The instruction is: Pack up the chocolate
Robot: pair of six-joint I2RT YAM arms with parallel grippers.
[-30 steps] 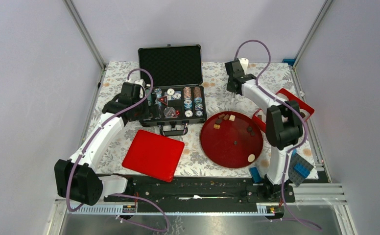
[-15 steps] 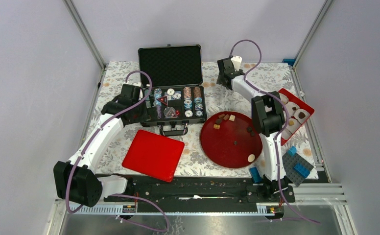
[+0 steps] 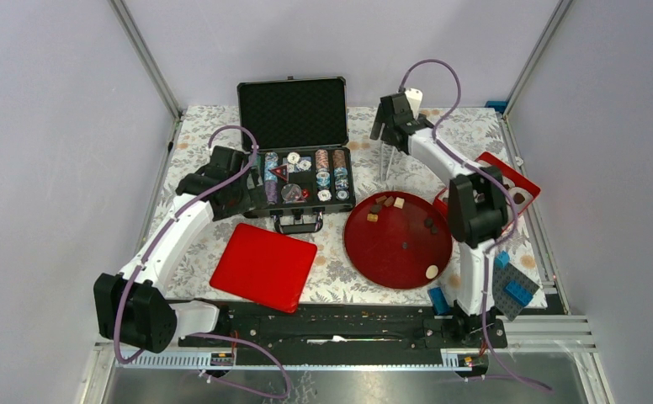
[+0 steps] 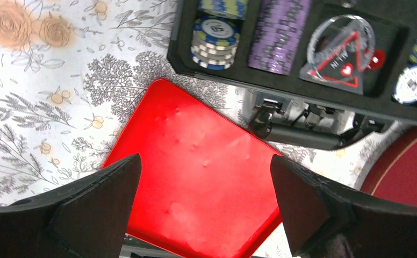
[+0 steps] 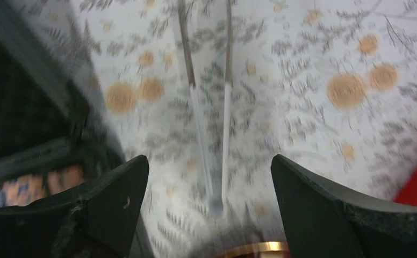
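Past the plate rim, right fingers apart over tweezers; left fingers apart beside case.

arms: white links | joints: black | cables: purple | jaws: black

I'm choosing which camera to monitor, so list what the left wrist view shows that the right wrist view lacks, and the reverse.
Only left wrist: the red square lid and the case's handle. Only right wrist: a pair of thin tongs, blurred, over the cloth. Both: the floral cloth, part of the black case, and each camera's own jaws standing wide open.
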